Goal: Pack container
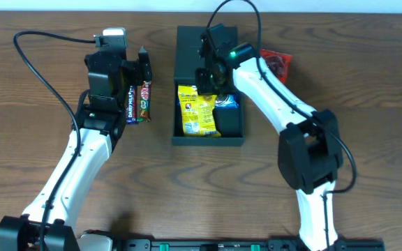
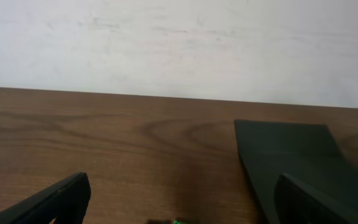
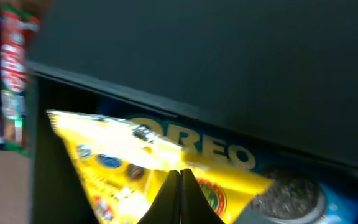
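Two chocolate bars (image 1: 139, 102) lie lengthwise by my open, empty left gripper (image 2: 184, 193); the container (image 1: 188, 52) sits just right.

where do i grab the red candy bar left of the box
Probably from above, pinching across its narrow width near the middle: the red candy bar lies flat, long and thin. The blue bar hugs its left side, so room there is tight.

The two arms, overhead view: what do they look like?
Both have white shells with black joints. The left arm and the right arm each trail a black cable. The left gripper and the right gripper are black. A green light shows near the right wrist.
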Tool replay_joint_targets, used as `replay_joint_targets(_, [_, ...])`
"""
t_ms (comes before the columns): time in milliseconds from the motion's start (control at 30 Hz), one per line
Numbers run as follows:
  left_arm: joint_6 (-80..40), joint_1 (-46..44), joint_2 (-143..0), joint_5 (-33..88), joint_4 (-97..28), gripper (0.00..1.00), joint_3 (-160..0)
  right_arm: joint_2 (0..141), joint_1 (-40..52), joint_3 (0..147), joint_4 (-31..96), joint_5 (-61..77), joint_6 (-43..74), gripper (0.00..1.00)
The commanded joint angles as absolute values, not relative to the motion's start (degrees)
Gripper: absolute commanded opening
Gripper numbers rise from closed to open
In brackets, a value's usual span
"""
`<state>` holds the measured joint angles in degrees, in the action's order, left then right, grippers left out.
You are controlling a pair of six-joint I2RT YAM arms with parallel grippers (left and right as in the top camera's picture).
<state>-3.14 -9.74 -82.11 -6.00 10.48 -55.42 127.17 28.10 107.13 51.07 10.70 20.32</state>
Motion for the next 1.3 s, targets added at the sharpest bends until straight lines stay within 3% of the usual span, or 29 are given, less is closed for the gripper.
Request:
replay_joint_targets(0, [-2.8, -9.3, -81.7, -6.5, 10.5, 0.95, -56.6, 130.0, 29.4, 106.4, 51.6, 13.6, 19.6, 0.01])
replay_joint_targets(500, [-2.8, -9.3, -81.7, -6.5, 10.5, 0.95, -56.6, 129.6, 30.0, 108.3, 54.6, 15.6, 15.5, 0.01])
replay_joint_targets(667, [-2.8, -9.3, -81.8, -6.5, 9.8, 0.95, -56.6, 125.9, 29.5, 109.0, 55.5, 9.4, 15.1, 0.01])
replay_joint_targets(1167, [-7.0, -9.4, -84.1, 9.1, -12.5, 0.95, -56.4, 124.0, 23.9, 109.0, 59.4, 11.0, 14.6, 0.01])
replay_joint_targets(1200, [-8.2, -9.6, -85.3, 9.3, -13.5, 0.85, -56.4, 124.0, 23.6, 109.0, 59.4, 11.0, 14.5, 0.01])
replay_joint_targets(1267, [-9.1, -9.8, -87.7, 9.3, -14.4, 0.47, -56.4, 124.0, 23.5, 109.0, 59.6, 11.0, 14.5, 0.01])
